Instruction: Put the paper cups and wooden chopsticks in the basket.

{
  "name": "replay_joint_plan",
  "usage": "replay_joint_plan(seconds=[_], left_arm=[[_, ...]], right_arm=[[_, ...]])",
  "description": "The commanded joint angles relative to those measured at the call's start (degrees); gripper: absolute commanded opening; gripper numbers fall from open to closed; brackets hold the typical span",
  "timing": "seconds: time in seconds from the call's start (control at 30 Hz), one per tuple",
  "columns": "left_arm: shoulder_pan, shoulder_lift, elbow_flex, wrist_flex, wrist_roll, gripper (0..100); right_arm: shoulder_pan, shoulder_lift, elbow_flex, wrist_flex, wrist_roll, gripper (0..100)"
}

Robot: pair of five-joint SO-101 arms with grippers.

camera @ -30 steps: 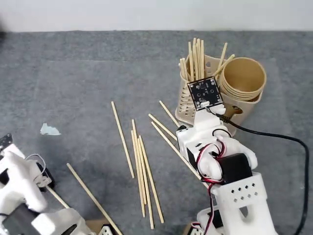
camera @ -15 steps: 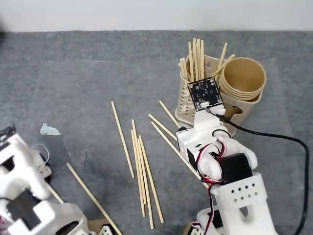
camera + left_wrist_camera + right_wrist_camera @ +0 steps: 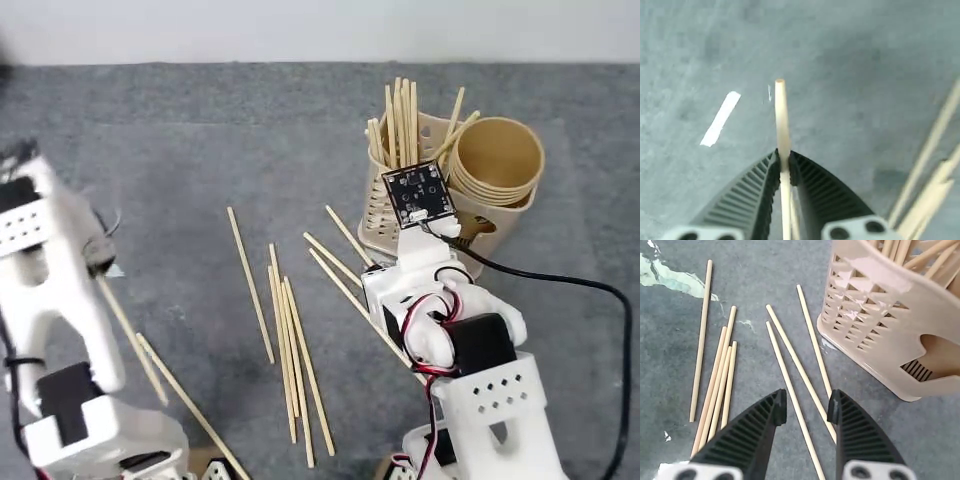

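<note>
**Change.** The left arm has risen from the corner farthest from the basket (image 3: 385, 215) and now stands tall along that far side of the grey mat (image 3: 200, 130), carrying one chopstick (image 3: 781, 115) up with it. The right arm has not shifted.

**Left gripper** (image 3: 782, 160). Closed to a narrow slit, ribbed jaws pinching the chopstick. The stick passes between the jaws and its free end juts past their tips over the mat. Position: well apart from the basket.

**Right gripper** (image 3: 806, 407). Jaws moderately apart, holding nothing and touching nothing. Position: above the mat, just beside the basket's slotted wall, over the nearest loose chopsticks (image 3: 790, 357).

**Basket.** Beige, slotted sides, upright on the mat. Contents:
- A stack of paper cups (image 3: 497, 155) nested in the end away from the left arm.
- A bundle of chopsticks (image 3: 400, 115) standing on end in the other part.

**Loose chopsticks.** Three lie just beside the basket. A cluster of about five lies farther from it, between the two arms. One more lies alone near the left arm's base.

**Other.**
- A white scrap (image 3: 720, 118) lies on the mat near the left gripper.
- A black board (image 3: 419, 191) on the right wrist has markings too small to read.
</note>
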Motion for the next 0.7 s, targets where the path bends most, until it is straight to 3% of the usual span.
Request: replay_joint_plan(seconds=[0.0,0.4,0.67], left_arm=[[5.2,-0.8,-9.7,1.1,3.3,1],[18.6,-0.3,-36.3,0.2,14.5,1],[26.5,-0.3,-46.6,-14.9,22.2,1]], right_arm=[[0.0,-2.0,-0.4,0.4,0.7,14.3],[3.4,-2.0,-0.4,9.5,5.2,14.3],[8.8,-2.0,-0.4,16.2,11.0,14.3]])
